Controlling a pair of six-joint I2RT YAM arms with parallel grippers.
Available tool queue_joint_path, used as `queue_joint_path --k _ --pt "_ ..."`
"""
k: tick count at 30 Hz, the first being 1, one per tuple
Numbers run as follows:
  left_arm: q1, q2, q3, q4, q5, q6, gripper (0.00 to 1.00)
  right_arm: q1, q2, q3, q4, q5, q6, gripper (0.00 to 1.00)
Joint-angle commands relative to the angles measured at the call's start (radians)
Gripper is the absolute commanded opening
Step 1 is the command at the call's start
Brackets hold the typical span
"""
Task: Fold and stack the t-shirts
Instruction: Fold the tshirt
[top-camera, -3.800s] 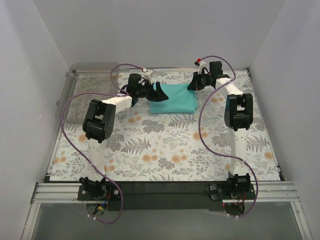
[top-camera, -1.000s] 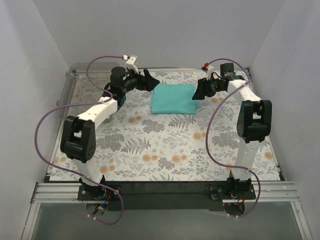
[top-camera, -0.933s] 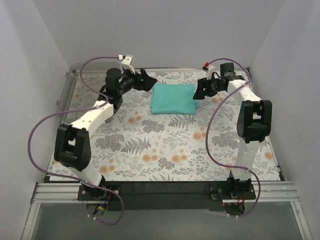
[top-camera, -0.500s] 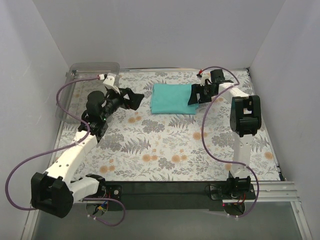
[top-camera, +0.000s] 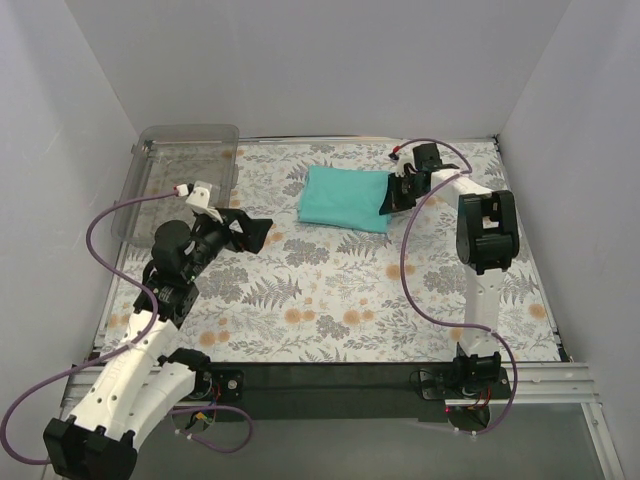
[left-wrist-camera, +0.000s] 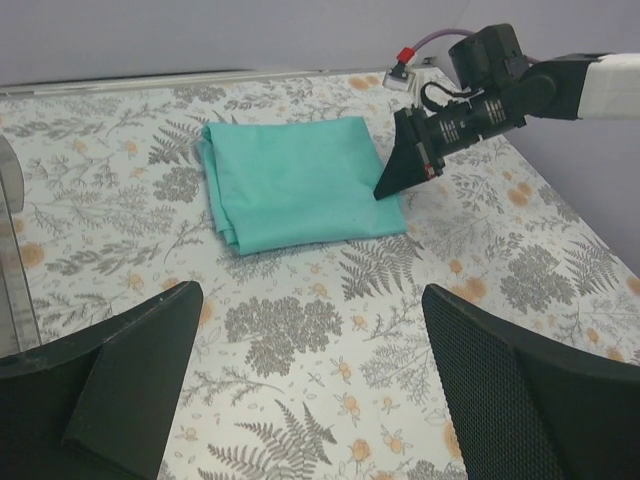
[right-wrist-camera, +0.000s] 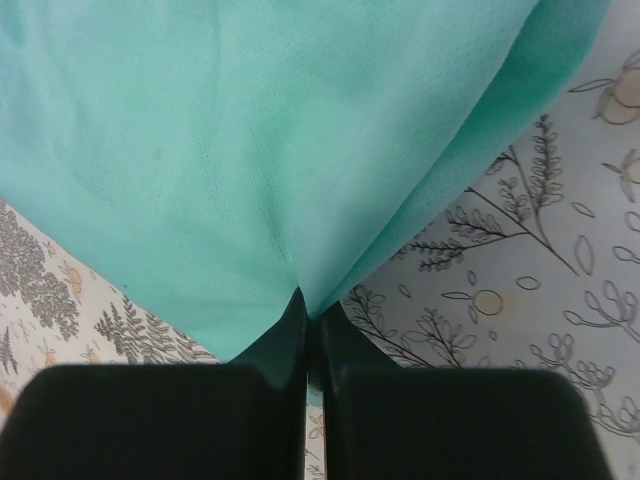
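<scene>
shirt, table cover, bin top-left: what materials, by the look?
t-shirt: soft knit cloth, matte teal; a fine mesh weave shows up close, and the folds drape.
table cover: flat matte sheet with a floral print; cloth or vinyl, cannot tell.
bin: probably clear rigid plastic; the floral pattern shows through it.

A robot lab test cell: plain white walls (top-camera: 320, 70) enclose a floral-covered table (top-camera: 330, 290) (aluminium rail (top-camera: 550, 382) in front).

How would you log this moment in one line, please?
left gripper: open, away from t-shirt | right gripper: shut on t-shirt edge | t-shirt: folded
</scene>
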Motion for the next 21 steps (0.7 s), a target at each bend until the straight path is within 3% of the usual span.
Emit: queue_joint_path --k 1,4,13,21 --pt "0.006 -0.062 -0.031 -0.079 -0.024 -0.016 0.85 -0.065 -0.037 -0.005 0.000 0.037 -0.002 0.01" --pt "0.006 -0.094 -0.054 -0.108 -0.021 -0.026 0.85 -0.122 -0.052 0.006 -0.004 0.026 -0.018 0.01" --pt "0.006 -0.145 -0.089 -0.145 -0.021 -0.024 0.85 -0.355 0.017 0.179 -0.246 -0.022 -0.415 0.01" --pt "0.006 -0.138 -0.111 -0.136 0.005 -0.035 0.84 -0.490 0.034 0.242 -0.307 0.086 -0.526 0.01"
